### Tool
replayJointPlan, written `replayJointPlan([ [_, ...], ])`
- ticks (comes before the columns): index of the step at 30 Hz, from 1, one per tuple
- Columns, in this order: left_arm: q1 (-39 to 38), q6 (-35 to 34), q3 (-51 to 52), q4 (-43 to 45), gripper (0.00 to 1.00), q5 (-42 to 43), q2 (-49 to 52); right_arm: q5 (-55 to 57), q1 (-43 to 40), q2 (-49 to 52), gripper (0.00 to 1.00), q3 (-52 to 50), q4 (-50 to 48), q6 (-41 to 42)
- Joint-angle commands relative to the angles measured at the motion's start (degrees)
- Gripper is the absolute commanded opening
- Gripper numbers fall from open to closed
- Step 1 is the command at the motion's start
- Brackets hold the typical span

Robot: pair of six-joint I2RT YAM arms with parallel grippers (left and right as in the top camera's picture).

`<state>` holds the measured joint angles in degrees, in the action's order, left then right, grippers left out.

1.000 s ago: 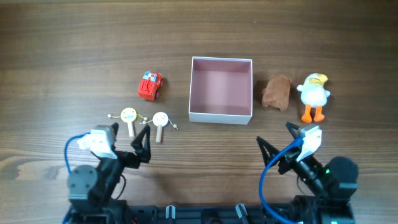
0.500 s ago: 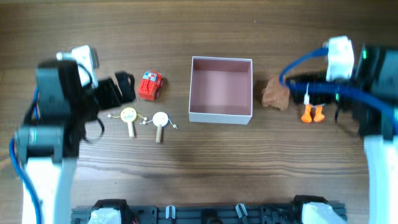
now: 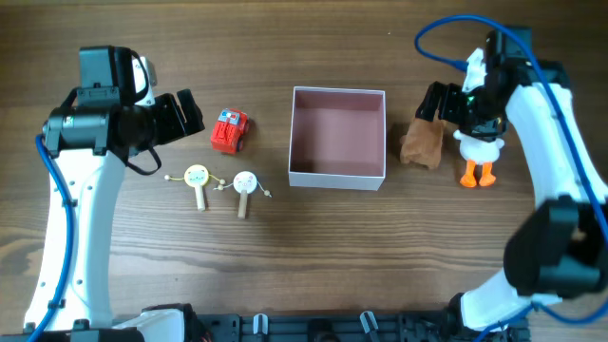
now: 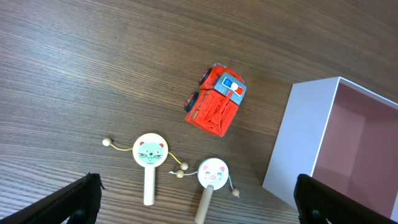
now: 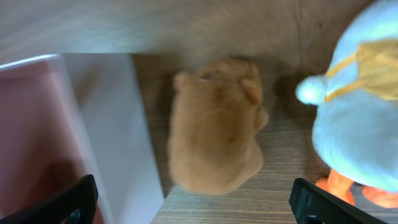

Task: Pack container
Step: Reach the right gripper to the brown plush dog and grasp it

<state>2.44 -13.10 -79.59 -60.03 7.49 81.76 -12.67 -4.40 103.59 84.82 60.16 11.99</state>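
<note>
The container (image 3: 337, 174) is a white-walled square box with a pink inside, at the table's middle; its wall also shows in the left wrist view (image 4: 297, 155) and the right wrist view (image 5: 106, 124). My left gripper (image 3: 182, 116) is open and empty, raised left of a red toy car (image 3: 229, 131). In the left wrist view its fingers (image 4: 202, 202) stop short of the car (image 4: 216, 107). My right gripper (image 3: 439, 103) is open and empty above a brown plush toy (image 3: 423, 144). In the right wrist view its fingers (image 5: 196, 205) straddle the plush (image 5: 214, 130).
Two small rattle drums lie left of the container: a cat-faced one (image 3: 197, 178) (image 4: 150, 152) and a pig-faced one (image 3: 245, 182) (image 4: 212, 174). A white duck toy with orange feet (image 3: 478, 150) (image 5: 360, 124) lies right of the brown plush.
Both arms reached forward from the near edge and swung far. The left went over the left-side toys, the right over the brown plush. No toy has moved.
</note>
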Motion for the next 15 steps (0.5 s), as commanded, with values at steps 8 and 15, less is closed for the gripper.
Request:
replayJointPlan([
  [8,0.35,1.11,-1.25,-0.04,1.00,-0.33,0.55,4.42,2.45,14.78,0.96,0.83,-3.02,4.92],
  [15,0.35,1.11,-1.25,-0.07,1.00,-0.33,0.55,8.90,5.35,15.63,0.35,0.81,-3.87,6.62],
])
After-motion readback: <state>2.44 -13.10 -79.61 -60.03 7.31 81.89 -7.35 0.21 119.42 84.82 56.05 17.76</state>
